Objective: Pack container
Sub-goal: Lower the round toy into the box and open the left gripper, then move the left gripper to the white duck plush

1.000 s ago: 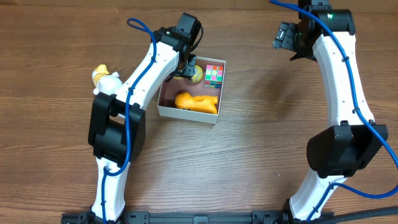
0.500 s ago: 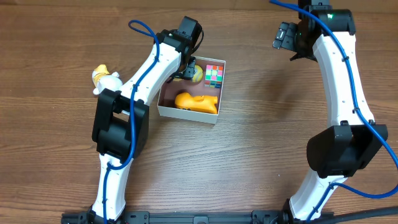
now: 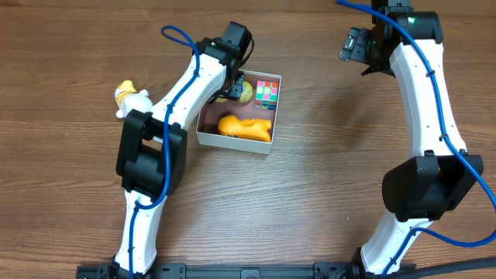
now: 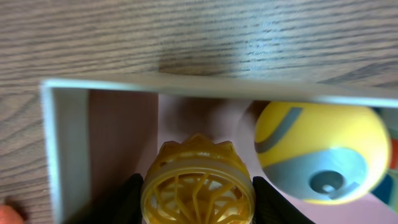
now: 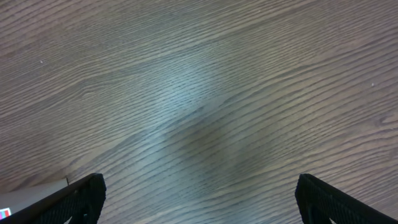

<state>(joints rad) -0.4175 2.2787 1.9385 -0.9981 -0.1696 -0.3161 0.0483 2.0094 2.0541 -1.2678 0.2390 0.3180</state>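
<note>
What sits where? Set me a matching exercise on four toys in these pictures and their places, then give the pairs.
Things:
1. colour cube
2. orange toy
3. yellow lattice toy
4. white-and-yellow toy

Places:
A. on the table, left of the container
B. between the left fingers
C. in the container, along its near wall
D. in the container's far right corner

Pairs: 1-D, 2-C, 3-B, 4-A.
</note>
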